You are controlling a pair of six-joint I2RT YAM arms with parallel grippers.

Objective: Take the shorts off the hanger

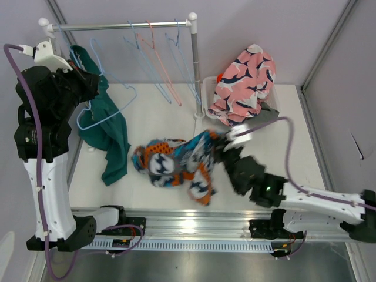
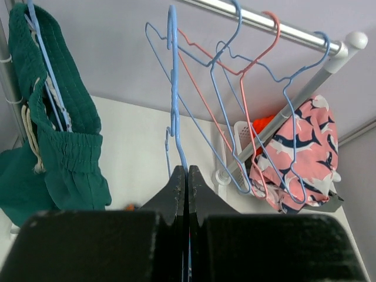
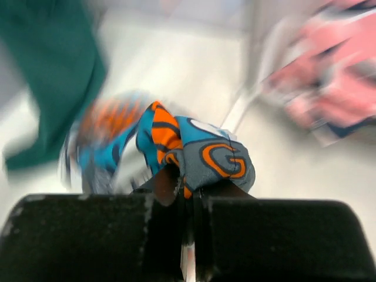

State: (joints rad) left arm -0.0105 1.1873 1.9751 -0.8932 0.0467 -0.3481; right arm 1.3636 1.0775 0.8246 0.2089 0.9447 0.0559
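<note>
One camera looks down from high above the near edge at the whole tabletop [image 1: 154, 126]. The left wrist camera is up near the rail [image 2: 264, 23], the right one low by the blue-orange shorts [image 3: 217, 158]. All three see the pink shorts [image 1: 244, 82]

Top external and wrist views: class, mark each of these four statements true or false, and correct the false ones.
1. The right gripper has its fingers shut on the blue-orange printed shorts. True.
2. The teal shorts lie inside the basket. False: they hang at the left end of the rail, drooping towards the table.
3. The left gripper has its fingers shut on a blue hanger. True.
4. The pink printed shorts hang from the rail. False: they are draped over the white basket beside the rack's right post.
</note>
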